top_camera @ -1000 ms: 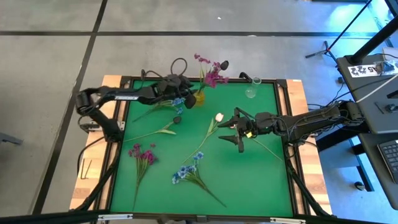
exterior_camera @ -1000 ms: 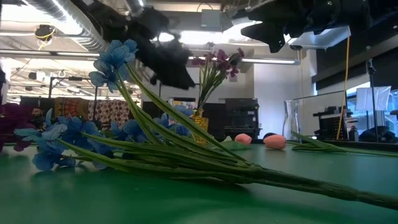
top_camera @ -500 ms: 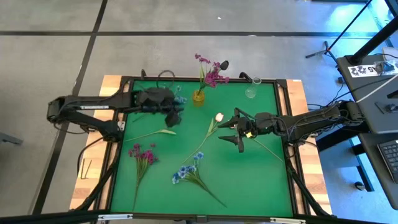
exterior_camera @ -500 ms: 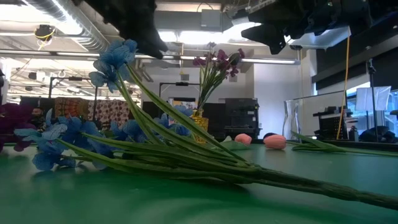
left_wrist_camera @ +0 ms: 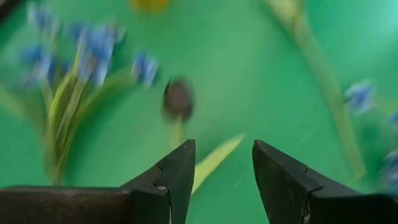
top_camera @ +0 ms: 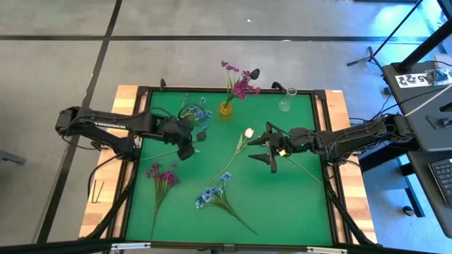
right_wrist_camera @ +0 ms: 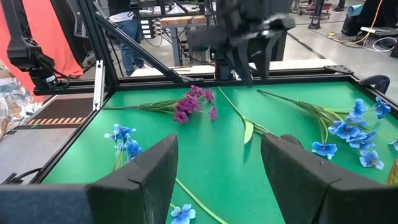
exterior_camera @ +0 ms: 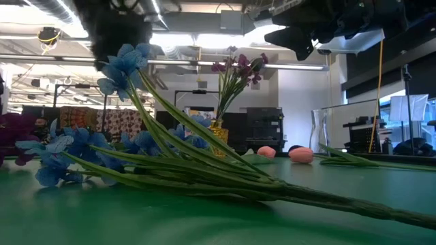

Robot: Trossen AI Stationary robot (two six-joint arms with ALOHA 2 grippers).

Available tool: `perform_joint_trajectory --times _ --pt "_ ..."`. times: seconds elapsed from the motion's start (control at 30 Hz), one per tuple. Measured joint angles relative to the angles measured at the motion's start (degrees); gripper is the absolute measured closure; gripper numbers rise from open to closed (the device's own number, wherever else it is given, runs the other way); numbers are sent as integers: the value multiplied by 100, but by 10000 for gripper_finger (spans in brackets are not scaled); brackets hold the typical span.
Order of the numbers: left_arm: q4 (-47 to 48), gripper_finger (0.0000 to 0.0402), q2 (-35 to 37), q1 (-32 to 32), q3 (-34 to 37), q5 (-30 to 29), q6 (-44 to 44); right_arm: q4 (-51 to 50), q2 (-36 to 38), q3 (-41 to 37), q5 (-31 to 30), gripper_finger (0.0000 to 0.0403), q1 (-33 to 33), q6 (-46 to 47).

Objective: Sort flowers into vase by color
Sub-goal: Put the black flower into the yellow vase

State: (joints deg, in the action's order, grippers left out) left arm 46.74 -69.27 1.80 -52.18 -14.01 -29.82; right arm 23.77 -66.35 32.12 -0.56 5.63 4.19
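Flowers lie scattered over the green table (top_camera: pixel 282 190), and the yellow vase (top_camera: pixel 225 109) at its far edge is the easiest thing to place them by. That vase already holds a magenta spray (top_camera: pixel 240 81), its blooms leaning out past the table's rim. Just beside the vase, toward the left arm, a blue spray (top_camera: pixel 194 111) lies flat on the green. A little nearer the middle from there sits a dark tulip (top_camera: pixel 201 135) with its stem running off toward the left arm.

The left gripper (top_camera: pixel 185 147) hangs over that tulip's stem, close to the vase, with its fingers (left_wrist_camera: pixel 174 180) spread apart and nothing between them; from its own camera the tulip's head shows just ahead of the gap.

On the other side of the vase, toward the middle of the table, a white tulip (top_camera: pixel 248 132) lies with its long stem slanting away from the vase. The right gripper (top_camera: pixel 269 148) hovers just beside that bloom, fingers parted and empty.

Well away from the vase, along the near half of the table, are a second magenta spray (top_camera: pixel 162 175) on the left arm's side and a second blue spray (top_camera: pixel 212 195) nearer the middle. A clear glass vase (top_camera: pixel 285 103) stands at the far edge, apart from the yellow one.
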Motion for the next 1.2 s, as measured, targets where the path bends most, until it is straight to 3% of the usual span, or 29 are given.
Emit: perform_joint_trajectory --times 0.13,0.5,0.73,1.2 --pt "727 247 -198 0 0 -49 -297 0 0 0 2 173 0 0" --pt "805 247 -809 277 75 217 -37 -42 0 0 7 173 0 6" --pt "608 247 -1129 683 533 832 191 -98 0 0 8 173 2 7" --pt "-204 247 -1179 691 1201 1057 296 -129 0 0 7 173 -2 17"
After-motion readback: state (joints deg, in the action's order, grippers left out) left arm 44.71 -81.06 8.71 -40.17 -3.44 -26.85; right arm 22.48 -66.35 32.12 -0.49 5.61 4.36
